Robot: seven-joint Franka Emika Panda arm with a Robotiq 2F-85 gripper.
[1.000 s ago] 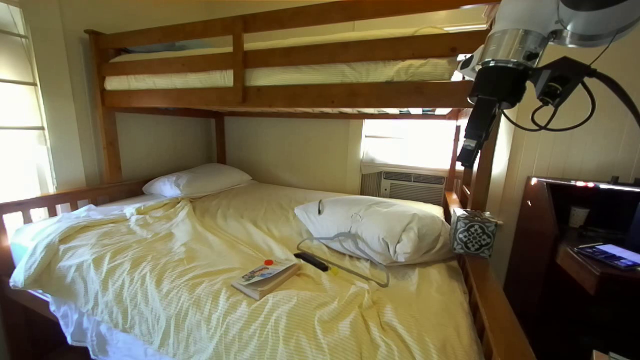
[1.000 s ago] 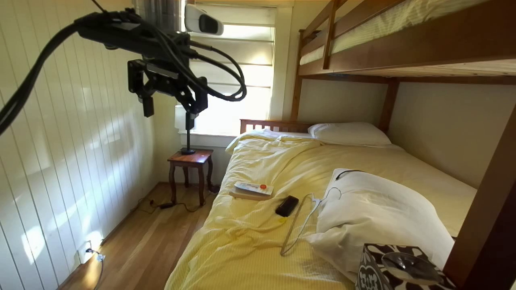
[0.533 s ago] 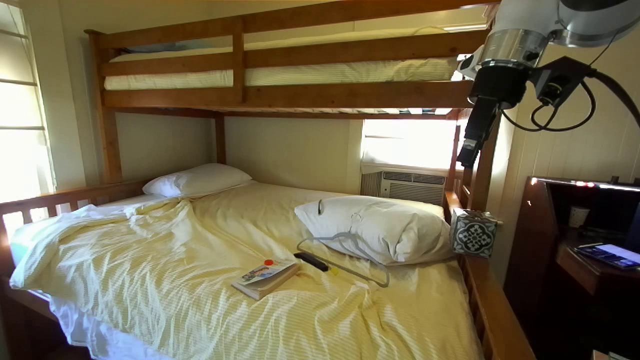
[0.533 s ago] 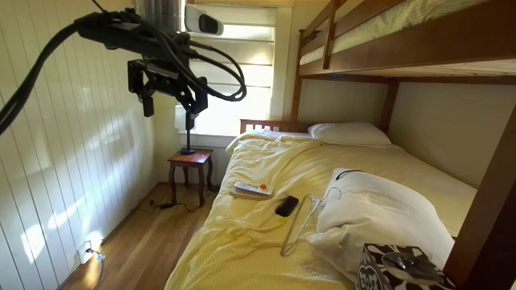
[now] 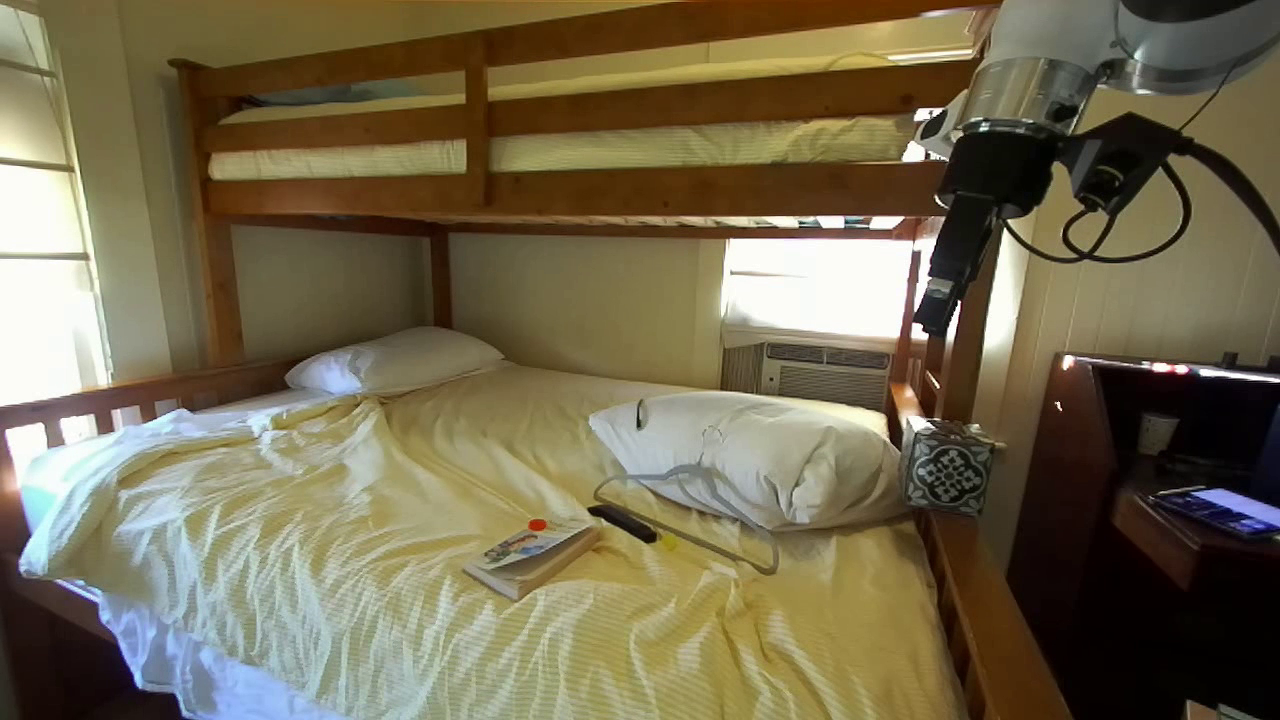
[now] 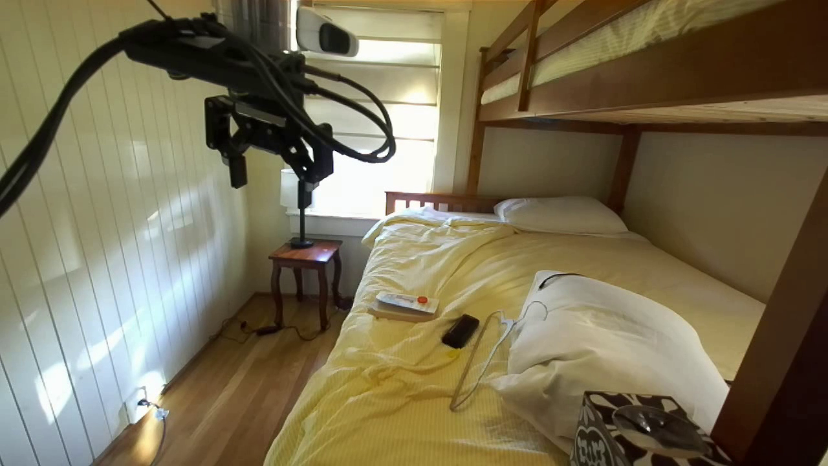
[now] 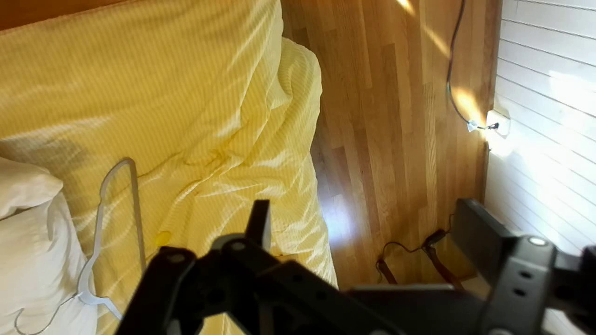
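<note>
Gray hanger (image 7: 98, 228) lies on the rumpled, yellow striped bed cover (image 7: 153, 83), thin smooth limbs, wire hook resting up on a puffy white pillow (image 5: 750, 450) that crowds that side. Yellow disc (image 7: 162, 238) just beside it, then oblong black object (image 6: 460, 331), then thick paperback (image 5: 532, 560) with round red piece (image 5: 537, 525) on its cover. Pincer (image 6: 272, 183) hangs high, well apart from all of these, fingers spread wide. Its dark links, blurred in the wrist view, block the area past the disc; black object can't be made out there. Dark curved strip (image 5: 640, 414) on the pillow, too small to identify. Patterned tile-look box (image 5: 948, 467) at the pillow's end, on or against the wooden bed rail (image 5: 985, 620), can't tell which; cut off at the bottom in an exterior view. Flatter pillow (image 5: 395, 362) at the far end. Wooden upper bunk (image 5: 650, 190) spans overhead. Lamp (image 6: 290, 189) on small four-legged side table (image 6: 326, 251), shade partly behind a finger in an exterior view. Black cable (image 7: 450, 70) crosses the plank floor (image 7: 386, 116). Arm (image 5: 1030, 90) cut off at top; window (image 6: 381, 181) washed out by glare.
</note>
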